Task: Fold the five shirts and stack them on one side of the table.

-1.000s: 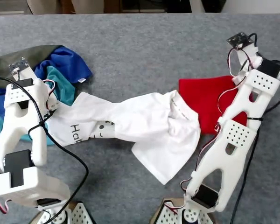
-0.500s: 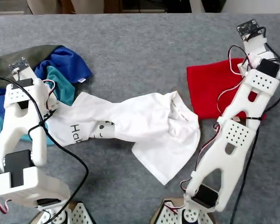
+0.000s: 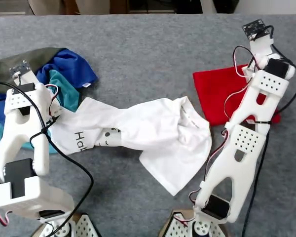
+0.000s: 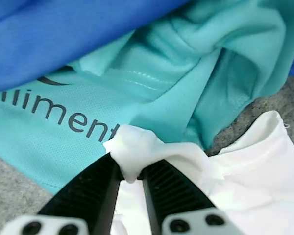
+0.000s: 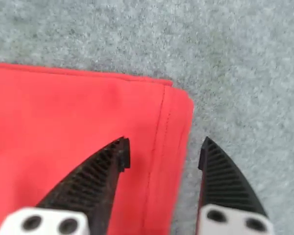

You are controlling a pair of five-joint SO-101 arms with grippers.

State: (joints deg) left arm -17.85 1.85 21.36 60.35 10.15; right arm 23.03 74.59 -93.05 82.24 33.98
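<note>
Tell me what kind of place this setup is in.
Probably a robotics lab or hobby workbench rather than a laundry room. The clues are a grey felt-covered table, two white plastic arms with exposed wiring, the left arm and the right arm, and practice laundry such as a white shirt and a red shirt.

High view: fixed camera overhead, looks almost straight down on whole grey desk (image 3: 148,49). Left wrist view: mounted behind left tool (image 4: 131,171), very close, faces down onto white shirt (image 4: 255,166) and teal shirt (image 4: 152,83); same clothes sit at high view's left. Right wrist view: behind right tool (image 5: 165,147), very close, faces down onto red shirt (image 5: 63,107) corner and desk; same shirt at high view's right.
</note>
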